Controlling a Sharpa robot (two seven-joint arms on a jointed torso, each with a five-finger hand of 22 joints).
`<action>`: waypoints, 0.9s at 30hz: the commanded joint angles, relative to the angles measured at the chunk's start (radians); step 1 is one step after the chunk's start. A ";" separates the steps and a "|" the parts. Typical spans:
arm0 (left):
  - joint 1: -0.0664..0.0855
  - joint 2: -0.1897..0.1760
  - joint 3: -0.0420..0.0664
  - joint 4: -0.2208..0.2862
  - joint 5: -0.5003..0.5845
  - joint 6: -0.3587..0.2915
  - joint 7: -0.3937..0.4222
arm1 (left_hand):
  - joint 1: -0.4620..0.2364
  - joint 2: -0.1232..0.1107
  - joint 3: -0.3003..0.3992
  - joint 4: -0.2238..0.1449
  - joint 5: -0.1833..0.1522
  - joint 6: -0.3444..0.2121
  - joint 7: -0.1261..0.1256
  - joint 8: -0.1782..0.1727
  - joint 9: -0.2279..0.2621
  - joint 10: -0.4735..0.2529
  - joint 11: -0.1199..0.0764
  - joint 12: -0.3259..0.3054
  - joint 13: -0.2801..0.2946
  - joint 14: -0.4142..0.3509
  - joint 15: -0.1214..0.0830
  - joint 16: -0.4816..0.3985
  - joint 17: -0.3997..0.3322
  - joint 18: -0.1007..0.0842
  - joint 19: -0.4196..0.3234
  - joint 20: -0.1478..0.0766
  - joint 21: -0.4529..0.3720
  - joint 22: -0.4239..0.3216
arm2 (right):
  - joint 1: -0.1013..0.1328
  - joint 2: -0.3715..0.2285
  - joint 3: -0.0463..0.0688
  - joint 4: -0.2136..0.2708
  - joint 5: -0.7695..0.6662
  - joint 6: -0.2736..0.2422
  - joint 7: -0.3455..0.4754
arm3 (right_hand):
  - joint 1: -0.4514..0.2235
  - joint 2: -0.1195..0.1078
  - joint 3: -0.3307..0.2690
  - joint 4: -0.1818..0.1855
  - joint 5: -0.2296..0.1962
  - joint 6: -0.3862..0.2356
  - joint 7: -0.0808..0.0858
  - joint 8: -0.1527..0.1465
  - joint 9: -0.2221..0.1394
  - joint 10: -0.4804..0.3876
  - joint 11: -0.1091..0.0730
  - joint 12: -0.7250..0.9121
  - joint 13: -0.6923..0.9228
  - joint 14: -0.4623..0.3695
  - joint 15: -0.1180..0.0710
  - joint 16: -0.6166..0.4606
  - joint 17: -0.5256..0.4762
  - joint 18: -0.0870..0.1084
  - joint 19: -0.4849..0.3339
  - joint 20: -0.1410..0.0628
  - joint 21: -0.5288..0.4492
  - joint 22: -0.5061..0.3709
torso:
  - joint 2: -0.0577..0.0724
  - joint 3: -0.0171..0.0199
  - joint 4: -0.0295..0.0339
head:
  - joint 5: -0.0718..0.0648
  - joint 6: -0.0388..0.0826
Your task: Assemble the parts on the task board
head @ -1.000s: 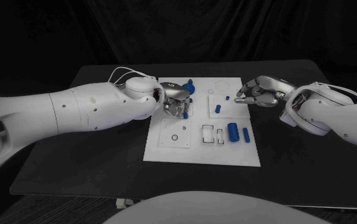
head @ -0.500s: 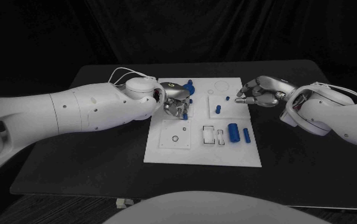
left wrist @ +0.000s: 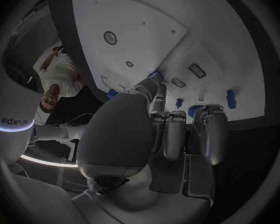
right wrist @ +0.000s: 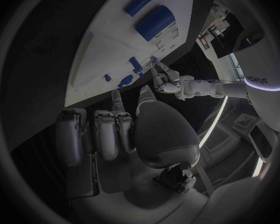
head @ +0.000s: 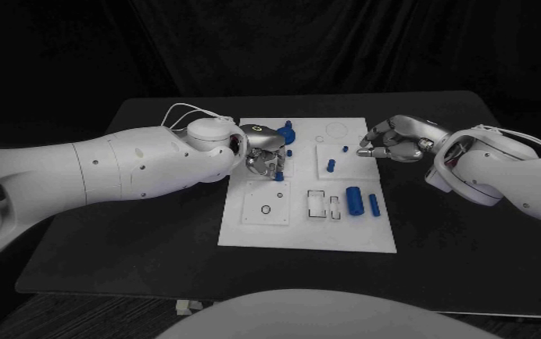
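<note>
Seating the small blue part [head: 280,173] pinched by the left hand [head: 266,159] on the task board's [head: 304,239] left-middle should be done vertically; right hand [head: 395,142], curled empty, kept clear

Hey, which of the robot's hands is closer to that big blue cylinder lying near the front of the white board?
Right. The right hand hovers past the board's far right edge, behind the big blue cylinder. The left hand is over the board's left half, slightly farther away.
</note>
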 commanded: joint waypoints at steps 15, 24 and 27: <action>-0.006 -0.011 -0.003 -0.001 -0.001 -0.032 0.023 | 0.022 0.002 0.019 -0.029 -0.030 -0.007 -0.019 0.040 0.041 0.107 -0.013 0.000 0.263 0.104 -0.008 0.007 0.263 0.011 0.012 -0.003 -0.041 0.209 | -0.005 0.000 0.001 0.001 -0.001 0.011 -0.015 | 0.013 0.002 0.000 -0.005 -0.004 0.007 0.003 0.003 -0.001 0.104 0.005 0.003 0.263 0.105 0.008 0.003 0.263 -0.005 0.086 0.007 -0.007 0.249 | 0.000 -0.0001 0.0000 | 0.009 0.000; -0.008 -0.015 -0.003 -0.003 -0.001 -0.033 0.016 | 0.033 -0.007 0.031 -0.034 -0.049 -0.014 -0.025 0.075 0.061 0.107 -0.016 0.000 0.263 0.104 -0.009 0.007 0.263 0.013 0.001 0.002 -0.048 0.207 | -0.007 -0.002 0.001 0.002 -0.001 0.011 -0.016 | 0.014 0.002 0.000 -0.005 -0.005 0.007 0.003 0.003 -0.001 0.104 0.005 0.003 0.263 0.105 0.008 0.003 0.263 -0.005 0.086 0.007 -0.008 0.248 | 0.000 0.0002 0.0002 | 0.009 0.000; -0.010 -0.016 -0.003 -0.004 -0.001 -0.032 0.013 | 0.033 -0.007 0.032 -0.034 -0.050 -0.017 -0.025 0.077 0.063 0.107 -0.015 0.000 0.263 0.104 -0.009 0.007 0.263 0.013 0.001 0.003 -0.048 0.207 | -0.007 -0.002 0.001 0.002 -0.001 0.012 -0.016 | 0.014 0.002 -0.001 -0.005 -0.006 0.008 0.003 0.004 -0.001 0.104 0.005 0.003 0.263 0.105 0.008 0.003 0.263 -0.005 0.086 0.007 -0.007 0.249 | 0.000 0.0001 0.0003 | 0.009 0.000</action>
